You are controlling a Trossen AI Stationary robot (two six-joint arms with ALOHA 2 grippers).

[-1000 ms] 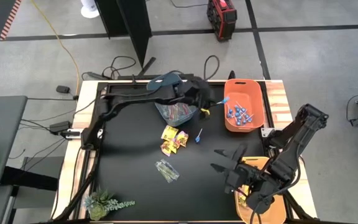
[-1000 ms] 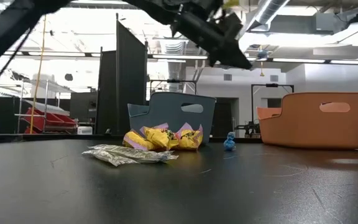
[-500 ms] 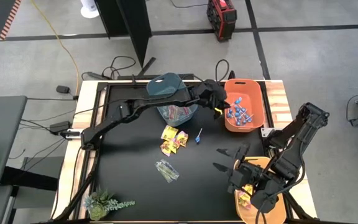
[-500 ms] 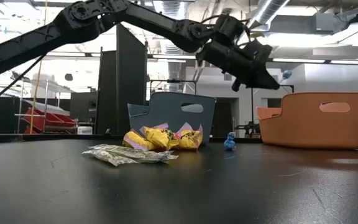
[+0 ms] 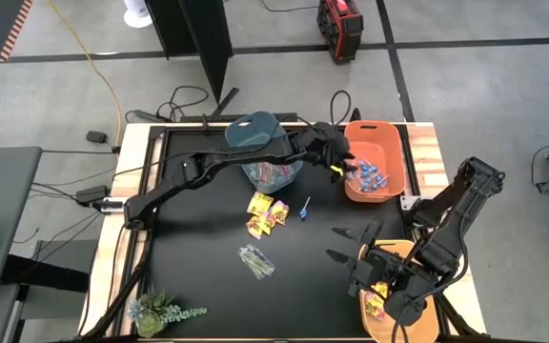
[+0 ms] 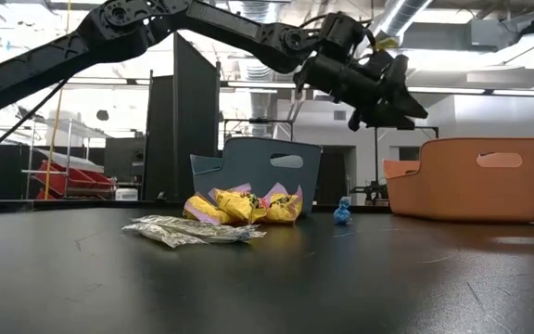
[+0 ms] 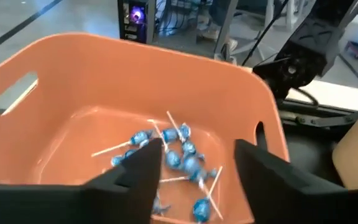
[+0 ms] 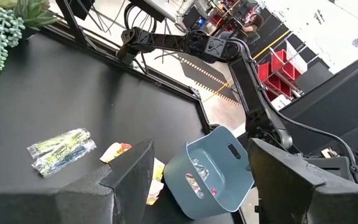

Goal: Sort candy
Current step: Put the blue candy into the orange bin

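- The left gripper [image 5: 341, 164] hovers over the near-left rim of the orange plastic bin [image 5: 394, 143], at about one o'clock on the table; its dark fingers [image 7: 138, 171] are spread apart and hold nothing.
- The right gripper [image 5: 346, 244] hangs at about five o'clock, its fingers [image 8: 129, 168] released wide and empty, just beside the yellow plastic bin [image 5: 427, 319].
- Blue-wrapped lollipops on thin sticks [image 7: 182, 155] lie heaped in the orange bin, roughly a dozen; I cannot count them exactly. One more blue lollipop [image 5: 305, 207] lies on the table near the centre.
- Yellow square packets with red print [image 5: 266, 212] form a small cluster of about four at the centre; more show in the yellow bin.
- One bundle of slim clear-wrapped sticks [image 5: 255, 260] lies toward six o'clock; others fill the blue-grey plastic bin [image 5: 260, 129] at twelve o'clock.
- Three bins in all stand on the black table top [image 5: 198, 248], with a small green plant [image 5: 160, 310] at seven o'clock.
- Beyond lie grey floor, cables and a black partition [image 6: 197, 121].
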